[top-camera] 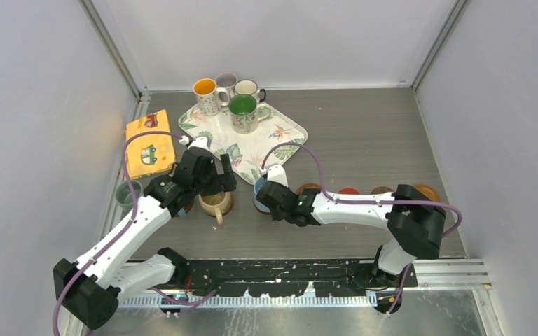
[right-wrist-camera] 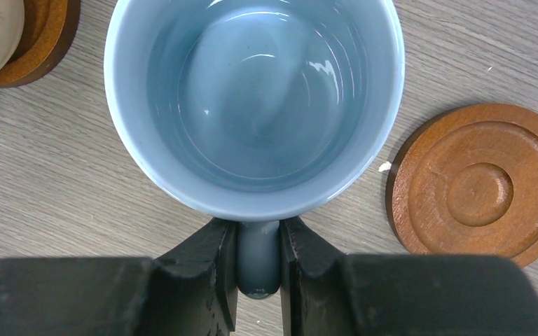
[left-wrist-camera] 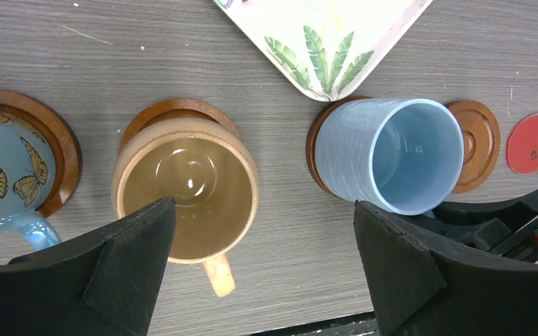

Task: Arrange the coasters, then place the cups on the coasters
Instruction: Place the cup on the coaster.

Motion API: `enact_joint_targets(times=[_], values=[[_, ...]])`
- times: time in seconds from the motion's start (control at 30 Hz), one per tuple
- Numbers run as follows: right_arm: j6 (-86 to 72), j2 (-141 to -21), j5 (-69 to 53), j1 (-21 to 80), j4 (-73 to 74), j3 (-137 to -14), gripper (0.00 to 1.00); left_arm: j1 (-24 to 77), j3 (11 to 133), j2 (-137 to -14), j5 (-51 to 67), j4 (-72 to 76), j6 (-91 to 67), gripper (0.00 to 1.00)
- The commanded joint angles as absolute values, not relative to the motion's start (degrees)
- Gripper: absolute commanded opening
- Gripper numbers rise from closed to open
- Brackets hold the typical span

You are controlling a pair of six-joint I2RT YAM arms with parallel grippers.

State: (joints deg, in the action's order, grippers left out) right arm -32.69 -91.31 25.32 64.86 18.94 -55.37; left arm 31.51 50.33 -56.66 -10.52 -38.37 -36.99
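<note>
My right gripper (right-wrist-camera: 258, 231) is shut on the handle of the light blue cup (right-wrist-camera: 252, 105). That cup (left-wrist-camera: 392, 154) is over a brown coaster (left-wrist-camera: 315, 143); I cannot tell whether it touches it. My left gripper (left-wrist-camera: 264, 205) hangs open above the table between the tan cup (left-wrist-camera: 185, 189) and the blue one, with nothing in it. The tan cup stands on a wooden coaster (left-wrist-camera: 175, 112). A butterfly cup (left-wrist-camera: 0, 164) sits on another coaster (left-wrist-camera: 59, 143). Bare coasters lie to the right: wooden (right-wrist-camera: 480, 182), thin red (top-camera: 348, 190), brown (top-camera: 380, 190).
The leaf-patterned tray (top-camera: 280, 136) at the back holds several cups, among them a green-inside one (top-camera: 243, 108) and an orange-inside one (top-camera: 205, 89). A yellow cloth (top-camera: 149, 143) lies at the left. Another coaster (top-camera: 427, 190) shows beside the right arm's elbow.
</note>
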Motion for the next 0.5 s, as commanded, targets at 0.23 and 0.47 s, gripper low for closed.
enact_joint_targets(times=[0.23, 0.47], values=[[-34.2, -91.8, 26.2, 68.1, 13.7, -56.2, 0.01, 31.0, 49.9, -54.7, -11.8, -37.4, -36.5, 1.00], [-35.1, -91.8, 26.2, 69.5, 13.4, -56.7, 0.01, 30.8, 50.0, -54.6, -11.5, -37.4, -36.5, 1.00]])
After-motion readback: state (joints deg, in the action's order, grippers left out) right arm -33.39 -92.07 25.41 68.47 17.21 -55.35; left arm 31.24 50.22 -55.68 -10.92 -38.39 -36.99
